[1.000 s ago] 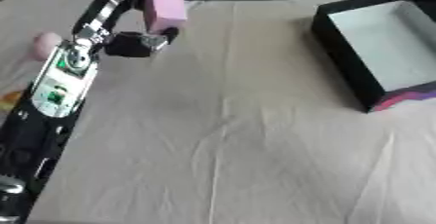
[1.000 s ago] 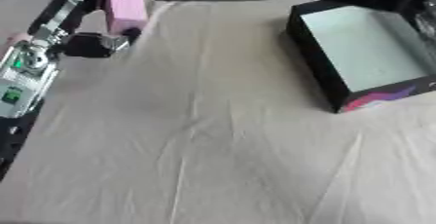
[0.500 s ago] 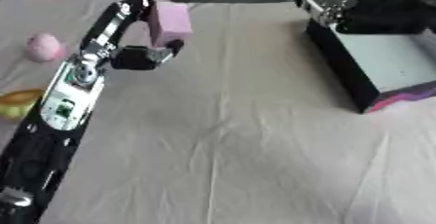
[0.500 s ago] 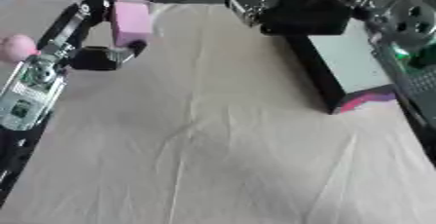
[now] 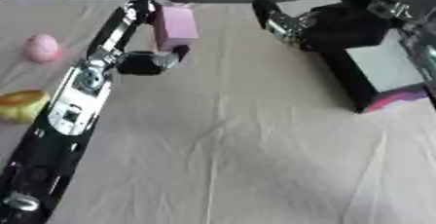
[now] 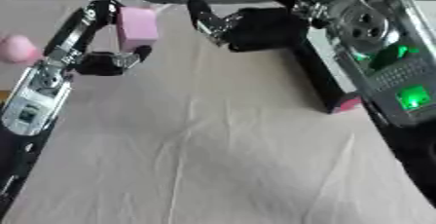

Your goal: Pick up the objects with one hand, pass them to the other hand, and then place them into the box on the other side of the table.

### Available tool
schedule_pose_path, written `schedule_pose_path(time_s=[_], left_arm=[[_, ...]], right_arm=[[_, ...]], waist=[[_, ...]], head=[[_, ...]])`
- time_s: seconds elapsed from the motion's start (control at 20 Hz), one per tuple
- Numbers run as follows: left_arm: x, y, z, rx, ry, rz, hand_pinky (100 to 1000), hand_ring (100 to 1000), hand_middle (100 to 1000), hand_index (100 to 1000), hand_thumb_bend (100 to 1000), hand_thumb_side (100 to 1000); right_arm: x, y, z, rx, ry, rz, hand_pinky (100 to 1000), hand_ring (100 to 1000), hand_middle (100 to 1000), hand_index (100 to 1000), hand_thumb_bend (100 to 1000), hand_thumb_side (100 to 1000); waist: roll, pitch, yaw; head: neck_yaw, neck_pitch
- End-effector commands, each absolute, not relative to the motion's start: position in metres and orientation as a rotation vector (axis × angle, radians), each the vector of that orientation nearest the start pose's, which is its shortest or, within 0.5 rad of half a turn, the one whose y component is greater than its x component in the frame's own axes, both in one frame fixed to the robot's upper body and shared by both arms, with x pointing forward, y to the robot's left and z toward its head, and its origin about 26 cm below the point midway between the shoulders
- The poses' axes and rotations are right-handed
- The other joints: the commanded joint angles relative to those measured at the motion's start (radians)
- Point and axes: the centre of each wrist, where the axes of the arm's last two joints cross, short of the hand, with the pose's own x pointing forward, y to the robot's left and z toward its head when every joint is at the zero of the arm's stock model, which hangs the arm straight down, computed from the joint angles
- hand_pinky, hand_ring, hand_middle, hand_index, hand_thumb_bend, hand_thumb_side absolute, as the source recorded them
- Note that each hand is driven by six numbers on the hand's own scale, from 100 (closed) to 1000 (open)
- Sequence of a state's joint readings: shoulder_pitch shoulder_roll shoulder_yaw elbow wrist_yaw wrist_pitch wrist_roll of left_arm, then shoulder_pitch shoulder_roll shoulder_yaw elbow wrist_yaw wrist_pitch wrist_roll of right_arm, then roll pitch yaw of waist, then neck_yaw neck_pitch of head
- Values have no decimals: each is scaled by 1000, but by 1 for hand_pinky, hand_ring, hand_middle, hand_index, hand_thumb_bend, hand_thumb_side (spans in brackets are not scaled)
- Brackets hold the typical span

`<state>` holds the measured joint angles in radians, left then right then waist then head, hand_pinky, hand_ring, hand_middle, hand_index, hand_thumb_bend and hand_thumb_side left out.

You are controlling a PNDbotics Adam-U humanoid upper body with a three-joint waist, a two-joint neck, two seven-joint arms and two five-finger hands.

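Note:
My left hand point(image 5: 140, 61) is raised over the far left of the table, its fingers and thumb curled round a pink block point(image 5: 175, 26) that stands upright in the grip. My right hand point(image 5: 288, 22) reaches in from the upper right, fingers stretched out toward the block, a short gap away and holding nothing. The black box point(image 5: 381, 72) with its pale inside lies at the right, partly hidden behind my right arm. A pink ball point(image 5: 42, 47) and a yellow-orange object point(image 5: 20, 105) rest on the cloth at the far left.
A wrinkled beige cloth point(image 5: 230, 145) covers the table. My left forearm point(image 5: 60, 121) runs along the left edge, and my right forearm point(image 6: 383, 57), with green lights, lies over the box.
My right arm has swung in from the right, over the box, toward the block. My left hand has carried the pink block a little to the right, toward the middle.

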<state>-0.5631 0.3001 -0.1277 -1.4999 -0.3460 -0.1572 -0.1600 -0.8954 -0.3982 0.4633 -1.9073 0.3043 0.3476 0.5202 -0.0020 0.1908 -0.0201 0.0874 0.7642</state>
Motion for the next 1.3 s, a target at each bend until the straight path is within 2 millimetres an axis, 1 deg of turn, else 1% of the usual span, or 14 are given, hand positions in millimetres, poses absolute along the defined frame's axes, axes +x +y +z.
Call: schedule_pose_path(time_s=[0.05,0.4,0.45,0.65,0.85,0.95,1.05,1.25,1.3], left_arm=[[391,218,170,324,-2123,-939,743,652,606,539,100,126],[390,203,173,289,-2155,-973,741,652,606,538,100,115],[389,201,174,285,-2163,-976,741,652,605,538,100,113],[389,194,176,266,-2182,-986,740,650,605,538,100,114],[388,188,178,239,-2190,-997,740,649,604,538,100,115],[388,187,178,228,-2191,-1001,738,648,602,537,100,115],[388,186,178,217,-2194,-1004,738,647,600,537,100,115],[388,184,177,211,-2199,-998,736,642,596,537,100,114],[388,184,177,211,-2199,-998,736,641,595,536,100,116]], right_arm=[[307,-100,309,-197,-1967,1604,962,921,958,971,100,595],[318,-80,300,-183,-1918,1687,961,925,966,985,100,580],[319,-78,299,-180,-1913,1698,961,926,967,985,100,567],[323,-70,295,-175,-1908,1740,960,928,961,986,100,553],[327,-66,292,-192,-1909,1784,957,929,956,983,100,486],[328,-64,291,-215,-1918,1809,953,927,951,978,137,440],[330,-63,291,-249,-1926,1829,949,923,942,970,174,425],[332,-61,290,-328,-1941,1853,942,911,910,936,242,437],[332,-61,290,-354,-1949,1851,938,906,896,923,272,431]], waist=[[-11,-42,2],[-14,-41,8],[-14,-41,9],[-16,-39,14],[-17,-39,17],[-17,-39,18],[-18,-39,17],[-18,-39,17],[-18,-39,17]], head=[[-8,6],[-22,6],[-24,6],[-29,6],[-32,6],[-32,6],[-32,6],[-33,6],[-33,6]])
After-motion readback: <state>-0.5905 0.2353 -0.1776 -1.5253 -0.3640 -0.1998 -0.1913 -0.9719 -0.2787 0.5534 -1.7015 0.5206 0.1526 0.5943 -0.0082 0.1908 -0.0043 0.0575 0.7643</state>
